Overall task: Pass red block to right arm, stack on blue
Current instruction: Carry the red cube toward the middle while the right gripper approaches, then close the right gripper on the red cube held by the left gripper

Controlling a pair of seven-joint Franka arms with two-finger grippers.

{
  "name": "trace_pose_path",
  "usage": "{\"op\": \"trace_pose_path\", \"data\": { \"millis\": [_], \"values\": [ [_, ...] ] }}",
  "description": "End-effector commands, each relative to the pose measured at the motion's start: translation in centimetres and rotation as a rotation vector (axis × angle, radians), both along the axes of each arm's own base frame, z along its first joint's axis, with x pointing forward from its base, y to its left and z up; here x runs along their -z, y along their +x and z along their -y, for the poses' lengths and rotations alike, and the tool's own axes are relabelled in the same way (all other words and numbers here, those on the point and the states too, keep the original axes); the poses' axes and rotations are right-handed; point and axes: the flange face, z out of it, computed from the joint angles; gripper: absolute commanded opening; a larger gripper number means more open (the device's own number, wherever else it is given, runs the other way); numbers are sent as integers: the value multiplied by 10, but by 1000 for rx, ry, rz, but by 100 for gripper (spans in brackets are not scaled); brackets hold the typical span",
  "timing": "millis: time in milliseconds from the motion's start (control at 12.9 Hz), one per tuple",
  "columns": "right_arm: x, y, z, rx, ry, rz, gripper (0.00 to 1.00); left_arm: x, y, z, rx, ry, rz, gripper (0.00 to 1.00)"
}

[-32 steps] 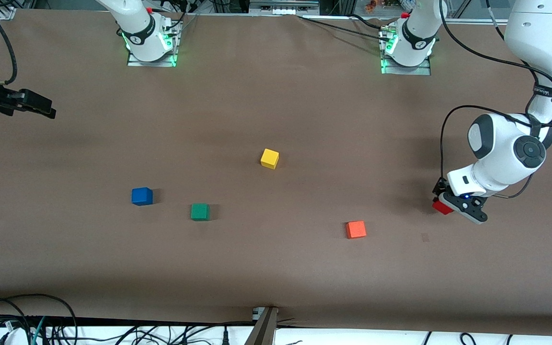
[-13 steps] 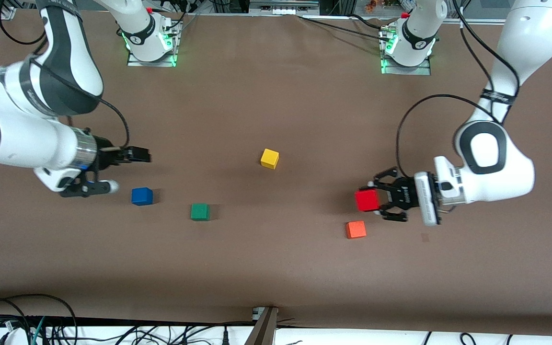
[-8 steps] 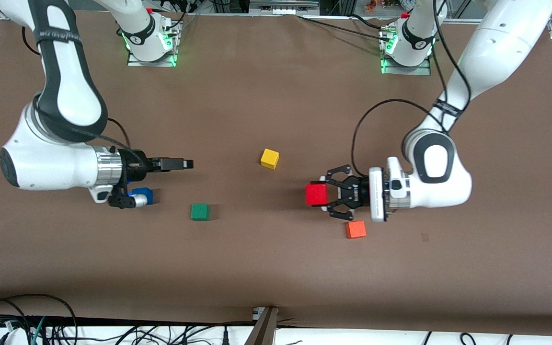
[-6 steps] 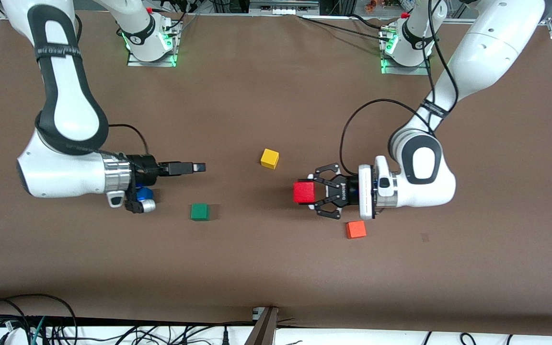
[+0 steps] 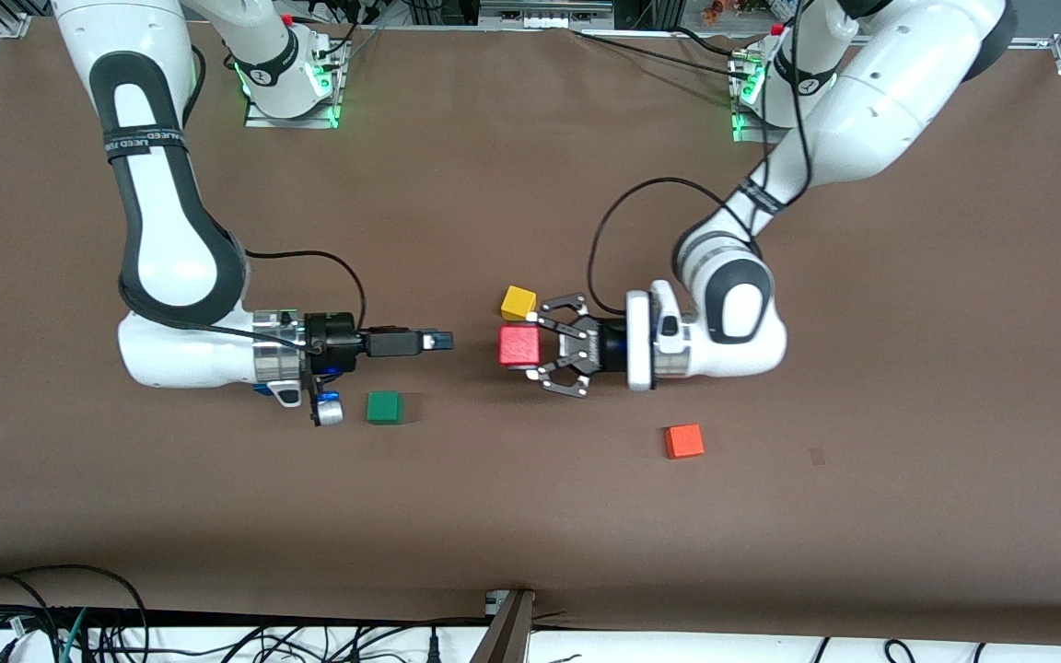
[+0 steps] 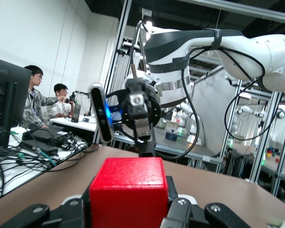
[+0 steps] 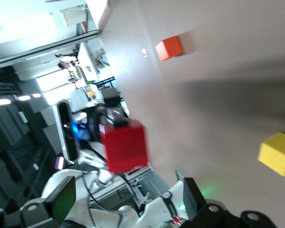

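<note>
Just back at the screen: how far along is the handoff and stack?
Done: left gripper is shut on the red block, held out in the air. In hand: open right gripper faces it, short of contact. Left: the transfer, then stacking on the blue block, mostly hidden under the right arm.

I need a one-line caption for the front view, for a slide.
Handover about to happen: left gripper holds the red block above the table, facing the open right gripper, near the yellow cube.

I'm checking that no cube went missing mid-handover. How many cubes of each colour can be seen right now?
Red block: 1, in the left gripper
Yellow cube: 1
Green cube: 1
Orange cube: 1
Blue cube: 0 clearly visible; the right arm covers its spot
Total: 4
</note>
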Motion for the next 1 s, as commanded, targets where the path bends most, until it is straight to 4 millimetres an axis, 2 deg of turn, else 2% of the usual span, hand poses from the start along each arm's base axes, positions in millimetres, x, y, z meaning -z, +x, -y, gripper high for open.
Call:
{"op": "trace_pose_path", "data": {
  "millis": [0, 232, 464, 927],
  "values": [
    [3, 4, -12, 31, 30, 9, 100, 1, -3, 24, -39, -42, 24, 4],
    [19, 3, -15, 13, 27, 58, 100, 0, -5, 28, -51, -55, 24, 3],
    [20, 4, -14, 14, 27, 66, 100, -1, -10, 36, -63, -79, 7, 4],
    [18, 0, -29, 15, 23, 75, 100, -12, -13, 43, -74, -125, -11, 1]
  ]
}}
